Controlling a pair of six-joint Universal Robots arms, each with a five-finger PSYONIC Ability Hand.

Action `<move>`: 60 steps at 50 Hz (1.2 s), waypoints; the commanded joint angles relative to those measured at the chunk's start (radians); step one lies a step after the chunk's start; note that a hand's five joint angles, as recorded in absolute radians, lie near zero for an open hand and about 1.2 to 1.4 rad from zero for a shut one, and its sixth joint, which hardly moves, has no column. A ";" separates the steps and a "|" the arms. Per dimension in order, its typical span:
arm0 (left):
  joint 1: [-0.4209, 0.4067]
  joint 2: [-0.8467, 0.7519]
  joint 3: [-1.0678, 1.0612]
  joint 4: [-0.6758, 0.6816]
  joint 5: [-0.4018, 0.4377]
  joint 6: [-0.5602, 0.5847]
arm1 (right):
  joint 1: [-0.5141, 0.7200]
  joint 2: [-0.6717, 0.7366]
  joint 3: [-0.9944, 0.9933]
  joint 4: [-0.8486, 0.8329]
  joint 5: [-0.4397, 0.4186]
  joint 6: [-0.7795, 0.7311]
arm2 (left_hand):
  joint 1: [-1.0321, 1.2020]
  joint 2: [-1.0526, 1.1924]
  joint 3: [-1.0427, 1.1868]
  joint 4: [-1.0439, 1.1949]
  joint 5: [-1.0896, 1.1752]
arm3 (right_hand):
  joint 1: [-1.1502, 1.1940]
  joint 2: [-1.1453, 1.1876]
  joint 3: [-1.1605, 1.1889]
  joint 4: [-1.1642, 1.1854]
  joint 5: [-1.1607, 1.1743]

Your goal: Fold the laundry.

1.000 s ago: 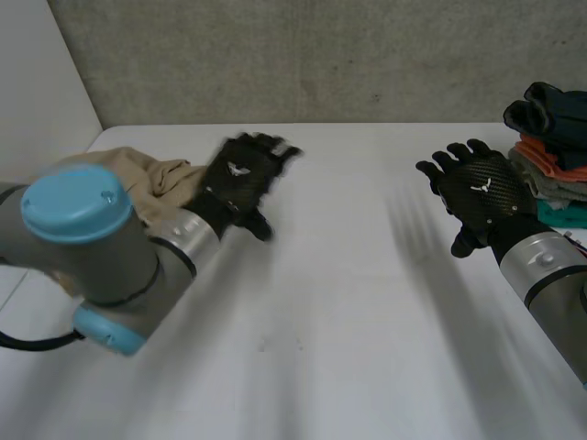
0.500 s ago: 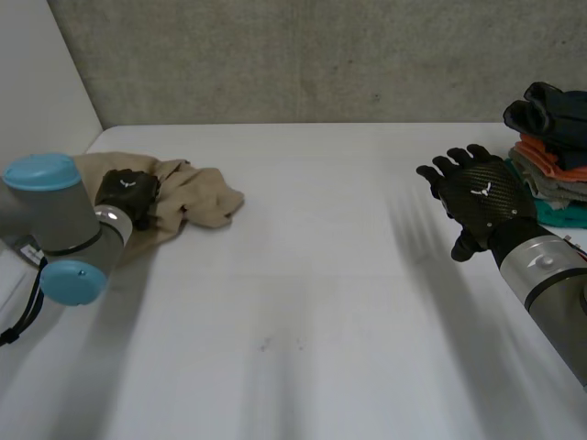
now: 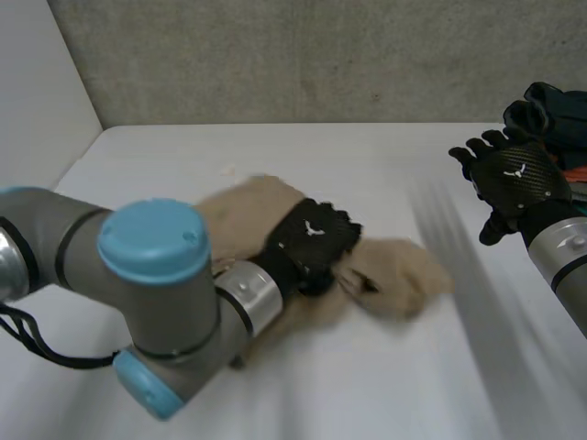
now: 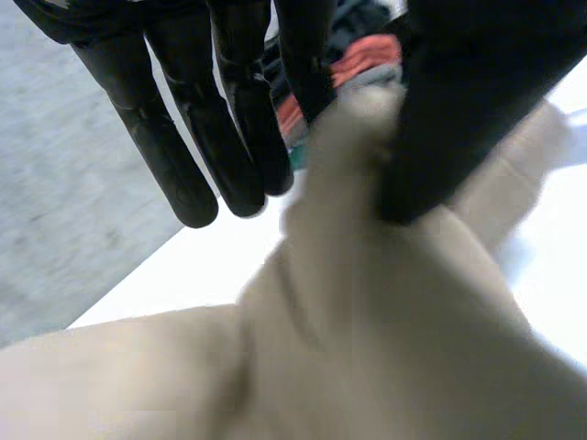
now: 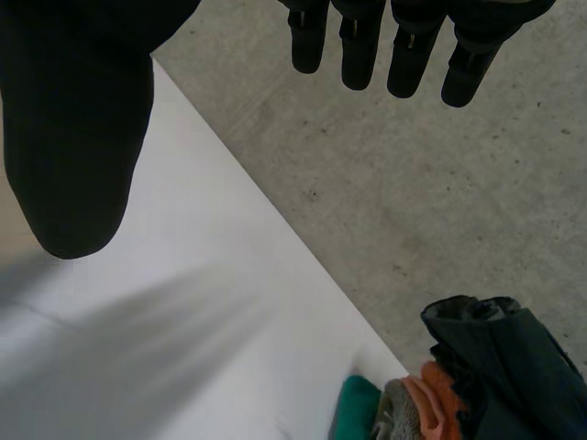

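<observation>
A beige cloth point(image 3: 394, 275) lies bunched across the middle of the white table point(image 3: 367, 156). My left hand point(image 3: 312, 243) sits on top of it, about at its middle, with cloth sticking out on both sides. In the left wrist view a ridge of the beige cloth point(image 4: 367, 348) rises between the thumb and the fingers point(image 4: 229, 119), pinched there. My right hand point(image 3: 514, 179) hovers above the table's far right side, well clear of the cloth. Its fingers point(image 5: 394, 46) are straight and spread, with nothing in them.
A pile of folded clothes point(image 3: 550, 110) in dark, orange, grey and teal stands at the table's far right edge, just behind the right hand, and appears beyond the right hand as the clothes pile point(image 5: 486, 367). A grey wall runs behind the table.
The left hand went to the cloth at the far left corner, closed on it and swept it to the table's middle. The right hand shifted slightly right and farther back.
</observation>
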 commanded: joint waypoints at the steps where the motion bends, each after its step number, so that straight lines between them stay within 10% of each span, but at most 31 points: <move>1: 0.033 0.087 -0.015 -0.002 -0.040 0.007 | 0.010 0.011 0.000 0.016 -0.006 0.003 | -0.687 -0.749 -0.746 -0.749 -0.731 | -0.052 -0.034 -0.038 -0.035 -0.045; 16: 0.400 0.307 -0.182 -0.053 -0.216 0.000 | 0.018 0.012 -0.028 0.068 -0.012 -0.006 | -0.626 -0.687 -0.685 -0.687 -0.669 | -0.052 -0.034 -0.038 -0.035 -0.045; 35: 0.445 -0.034 -0.072 -0.116 -0.172 -0.003 | 0.051 0.056 -0.083 0.194 -0.024 0.001 | -0.494 -0.556 -0.553 -0.556 -0.537 | -0.052 -0.034 -0.038 -0.035 -0.045; 44: 0.480 -0.128 0.046 -0.170 -0.141 0.001 | 0.054 0.099 -0.089 0.189 -0.012 0.001 | 0.529 0.468 0.471 0.468 0.486 | -0.052 -0.034 -0.038 -0.035 -0.045; 60: 0.426 0.073 0.335 -0.006 -0.282 -0.003 | 0.088 0.099 -0.143 0.186 0.026 0.006 | 0.531 0.469 0.472 0.469 0.487 | -0.052 -0.034 -0.038 -0.035 -0.045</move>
